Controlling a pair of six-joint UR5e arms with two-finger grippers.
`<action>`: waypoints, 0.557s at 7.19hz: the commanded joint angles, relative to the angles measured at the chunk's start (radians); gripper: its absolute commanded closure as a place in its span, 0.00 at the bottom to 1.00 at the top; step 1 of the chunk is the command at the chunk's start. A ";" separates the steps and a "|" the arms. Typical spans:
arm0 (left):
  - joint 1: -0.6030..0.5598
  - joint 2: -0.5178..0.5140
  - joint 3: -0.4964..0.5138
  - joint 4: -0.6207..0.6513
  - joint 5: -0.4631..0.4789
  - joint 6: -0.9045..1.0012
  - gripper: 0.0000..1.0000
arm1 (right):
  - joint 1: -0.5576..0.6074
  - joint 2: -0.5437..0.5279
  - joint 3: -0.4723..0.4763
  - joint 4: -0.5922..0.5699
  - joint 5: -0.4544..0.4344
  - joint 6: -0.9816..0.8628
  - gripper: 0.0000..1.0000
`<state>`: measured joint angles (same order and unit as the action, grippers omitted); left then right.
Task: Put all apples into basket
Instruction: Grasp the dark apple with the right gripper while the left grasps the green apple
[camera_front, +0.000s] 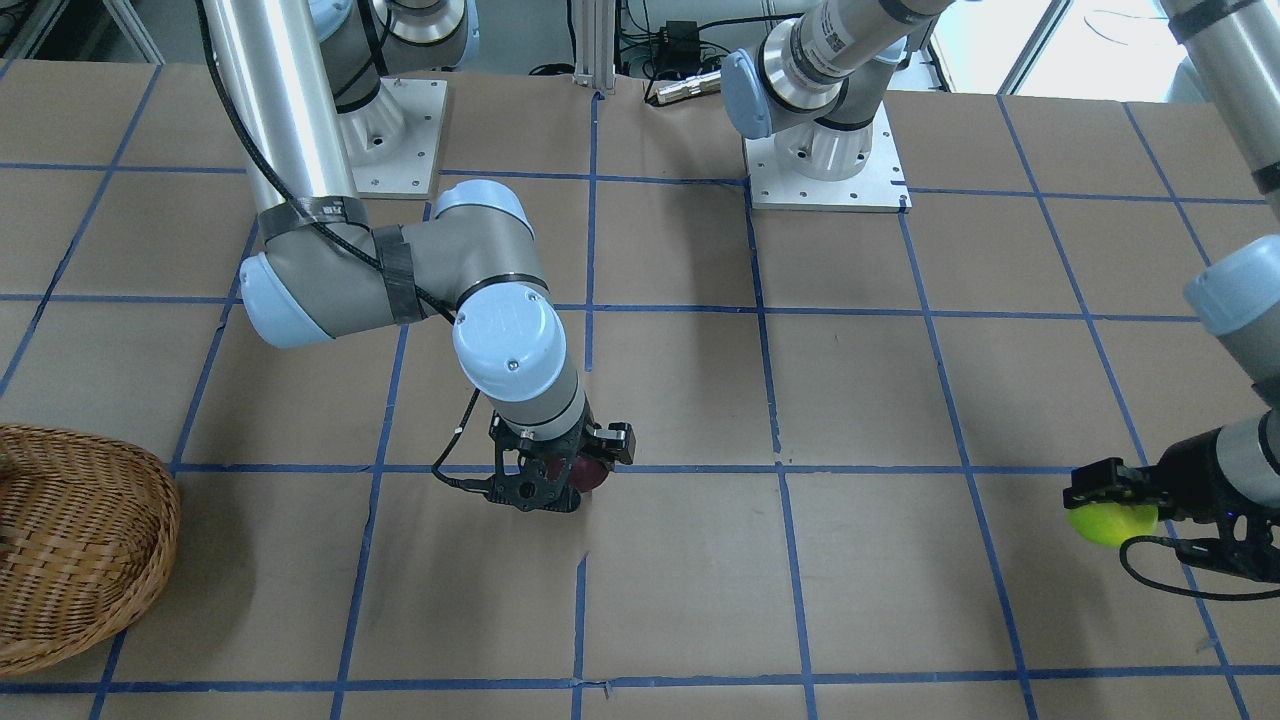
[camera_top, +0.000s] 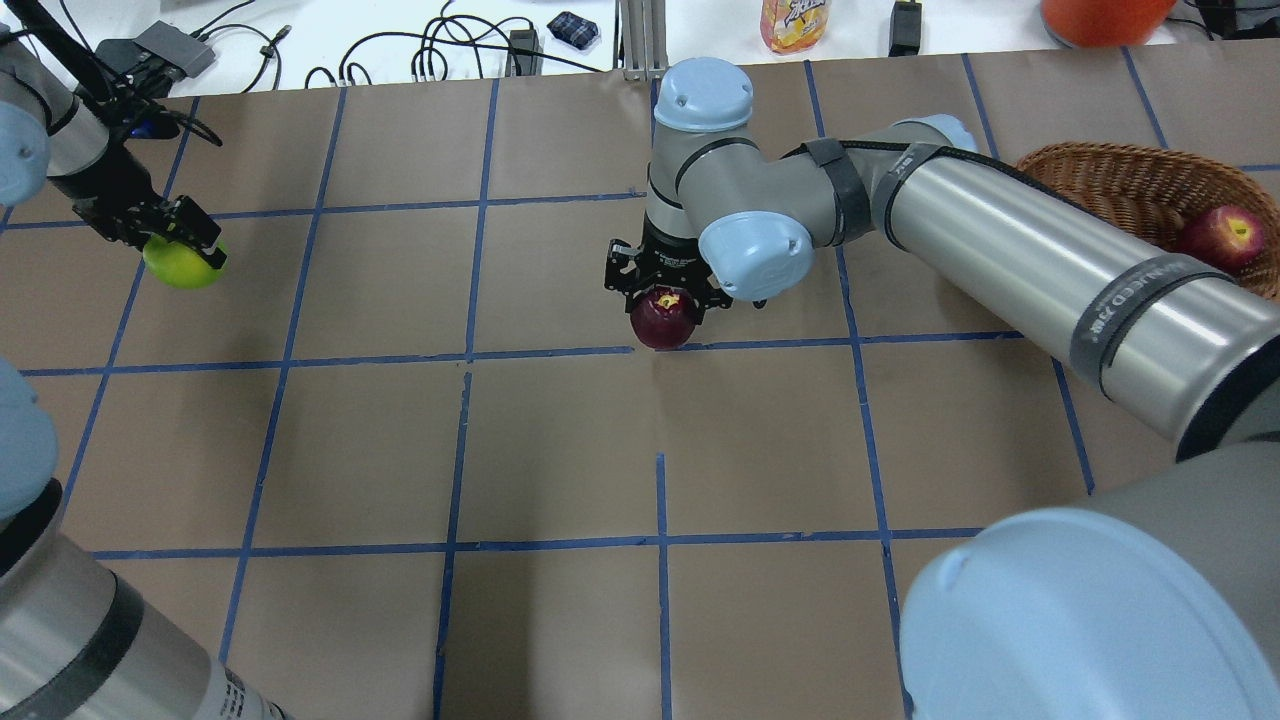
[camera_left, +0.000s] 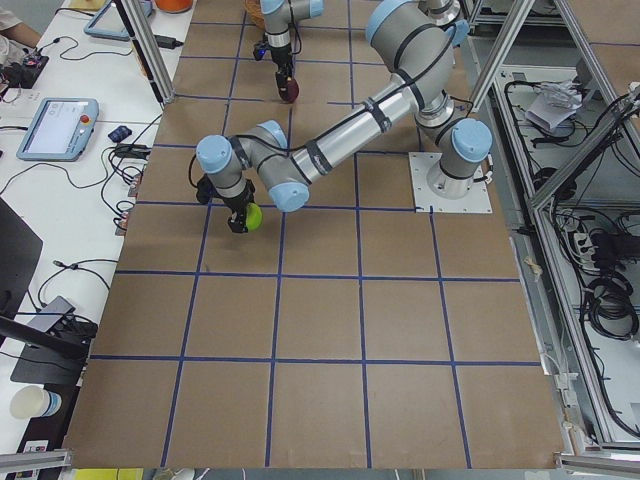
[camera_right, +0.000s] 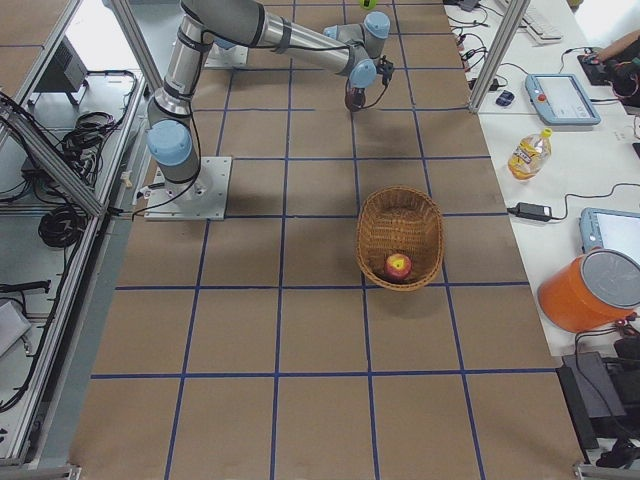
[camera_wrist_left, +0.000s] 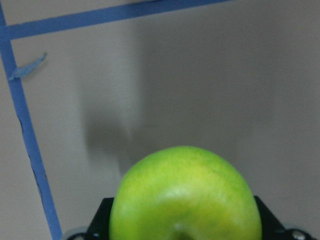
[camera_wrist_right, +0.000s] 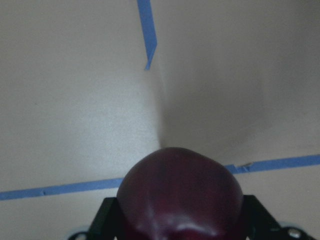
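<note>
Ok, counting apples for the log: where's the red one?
The red apple lies in the basket, at the overhead view's right edge, on the robot's right.

Overhead camera: rear side, looking forward and down. Front camera: opposite side, facing back, steeply down. Side cameras: high at each end of the brown paper-covered, blue-taped worktop (camera_top: 560, 450), shared by all. Wrist cameras: close above it.

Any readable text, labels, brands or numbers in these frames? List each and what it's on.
None reads cleanly.
Lettering on the band of the right arm: upside down and blurred, unreadable.
Label on the bottle: blurred.
sticker on the left arm: too small.
green apple, maroon apple, basket: no text.
</note>
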<state>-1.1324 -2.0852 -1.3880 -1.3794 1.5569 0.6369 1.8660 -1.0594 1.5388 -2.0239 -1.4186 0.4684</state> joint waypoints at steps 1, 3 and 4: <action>-0.160 0.112 -0.028 -0.134 -0.012 -0.223 0.61 | -0.086 -0.118 -0.017 0.127 -0.037 -0.017 1.00; -0.393 0.149 -0.077 -0.118 -0.111 -0.581 0.61 | -0.248 -0.198 -0.028 0.221 -0.066 -0.135 1.00; -0.546 0.124 -0.080 -0.043 -0.113 -0.779 0.61 | -0.333 -0.221 -0.026 0.269 -0.130 -0.243 1.00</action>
<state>-1.5026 -1.9506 -1.4550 -1.4804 1.4686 0.1006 1.6357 -1.2439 1.5123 -1.8152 -1.4933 0.3417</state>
